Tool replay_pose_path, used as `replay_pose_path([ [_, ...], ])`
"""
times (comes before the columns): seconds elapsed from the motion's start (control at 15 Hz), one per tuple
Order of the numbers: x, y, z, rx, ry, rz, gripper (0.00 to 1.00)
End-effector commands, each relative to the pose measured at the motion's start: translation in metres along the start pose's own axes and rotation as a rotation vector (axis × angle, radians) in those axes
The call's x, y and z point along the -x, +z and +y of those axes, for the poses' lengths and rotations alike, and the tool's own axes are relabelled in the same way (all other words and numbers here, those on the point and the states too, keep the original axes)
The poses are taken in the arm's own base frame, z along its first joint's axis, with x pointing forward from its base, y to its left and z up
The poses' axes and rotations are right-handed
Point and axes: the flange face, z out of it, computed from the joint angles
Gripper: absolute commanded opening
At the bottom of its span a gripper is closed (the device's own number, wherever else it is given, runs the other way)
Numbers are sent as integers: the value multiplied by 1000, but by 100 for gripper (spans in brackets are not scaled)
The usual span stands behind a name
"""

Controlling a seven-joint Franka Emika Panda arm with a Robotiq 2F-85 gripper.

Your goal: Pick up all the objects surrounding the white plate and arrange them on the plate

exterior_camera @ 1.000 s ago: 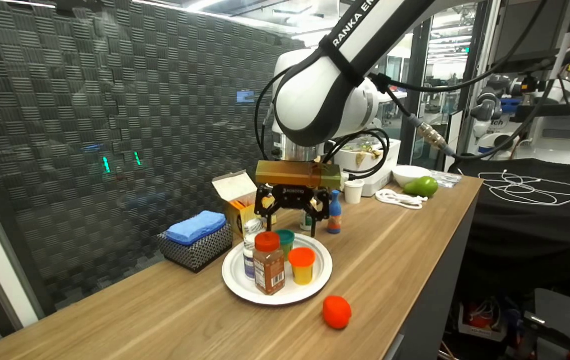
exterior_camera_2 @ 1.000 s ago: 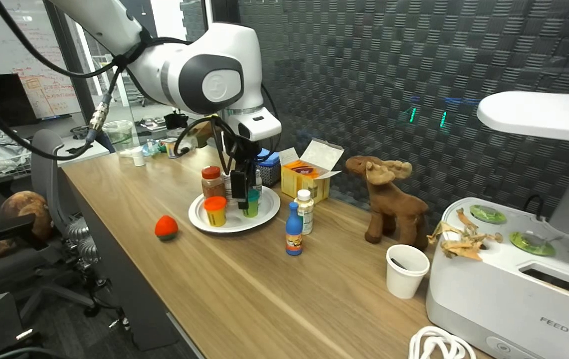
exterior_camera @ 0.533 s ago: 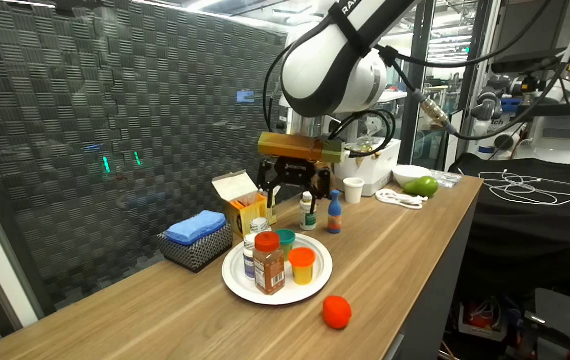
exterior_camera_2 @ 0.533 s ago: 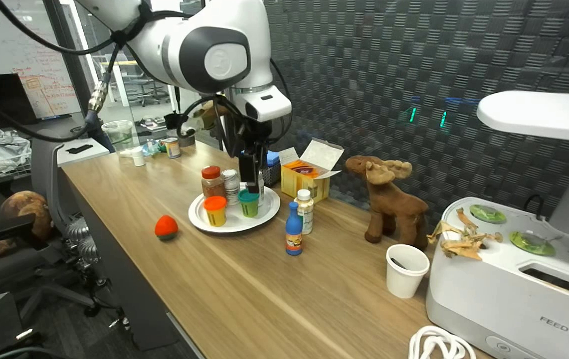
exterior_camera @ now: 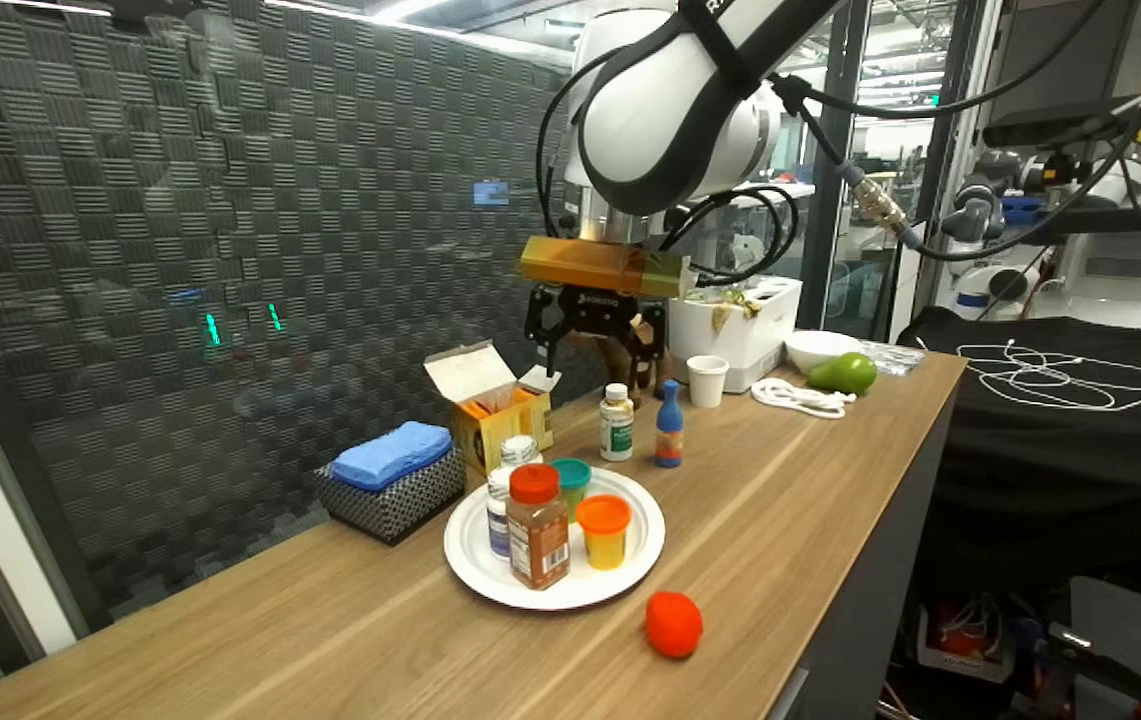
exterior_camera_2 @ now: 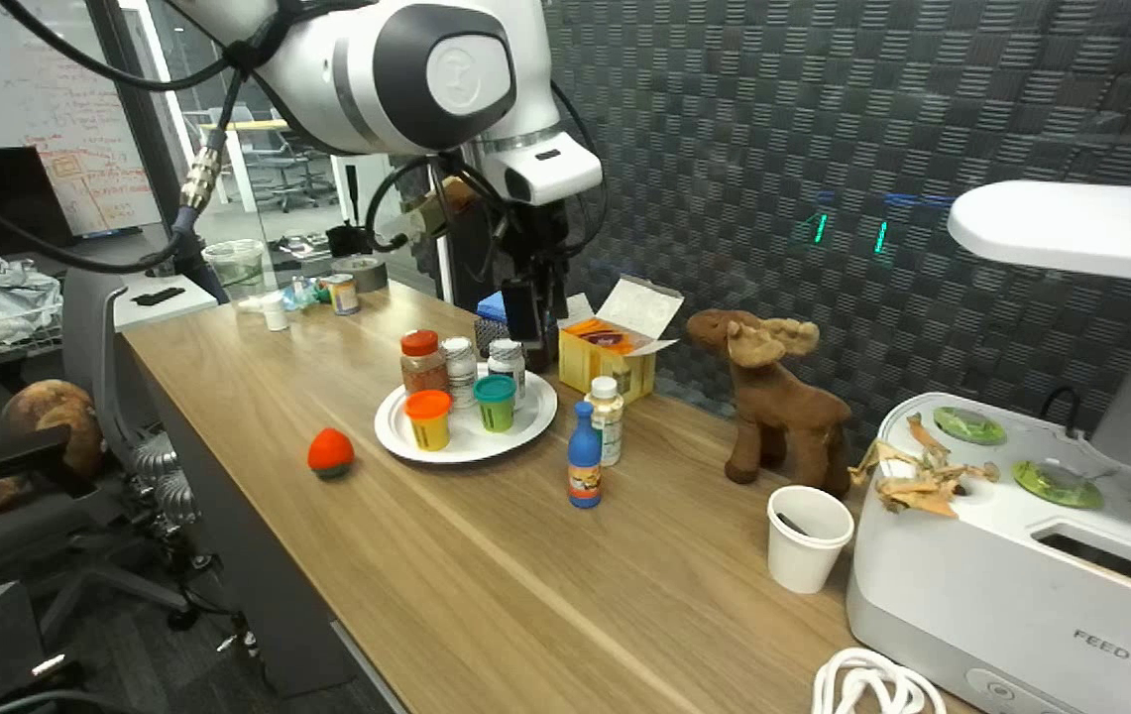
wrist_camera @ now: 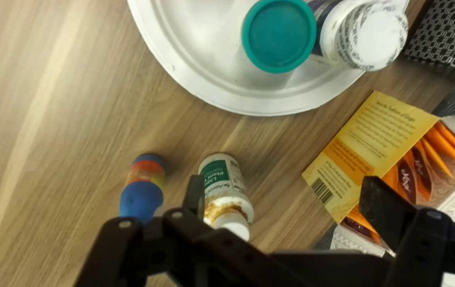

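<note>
The white plate (exterior_camera: 580,598) holds a red-lidded spice jar (exterior_camera: 538,535), an orange-lidded yellow tub (exterior_camera: 604,540), a teal-lidded green tub (exterior_camera_2: 496,405) and two white bottles (exterior_camera_2: 459,369) (exterior_camera_2: 507,365). Off the plate stand a blue bottle (exterior_camera_2: 585,458) and a green-labelled white bottle (exterior_camera: 617,428); a red round object (exterior_camera: 673,624) lies near the front edge. My gripper (exterior_camera: 595,375) is open and empty, in the air above and behind the plate. In the wrist view its fingers (wrist_camera: 283,195) are wide apart; one overlaps the green-labelled bottle (wrist_camera: 227,183), the other the yellow box.
An open yellow box (exterior_camera_2: 615,362) and a patterned box with blue cloth (exterior_camera: 395,485) stand along the wall. A brown toy moose (exterior_camera_2: 788,416), a white cup (exterior_camera_2: 808,545), a white planter (exterior_camera_2: 1001,595) and a white cable (exterior_camera: 803,397) are farther along the table.
My gripper has risen from low over the plate beside the green tub and moved back towards the yellow box and green-labelled bottle. It stays open. The objects have not moved.
</note>
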Motion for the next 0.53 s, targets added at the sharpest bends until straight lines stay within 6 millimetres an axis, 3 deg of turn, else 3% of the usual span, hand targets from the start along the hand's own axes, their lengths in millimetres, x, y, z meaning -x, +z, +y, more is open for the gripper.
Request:
replay_pose_path([
  [0.0, -13, 13, -19, 47, 12, 70, 100],
  [0.47, -27, 34, -41, 137, 0, 105, 100],
])
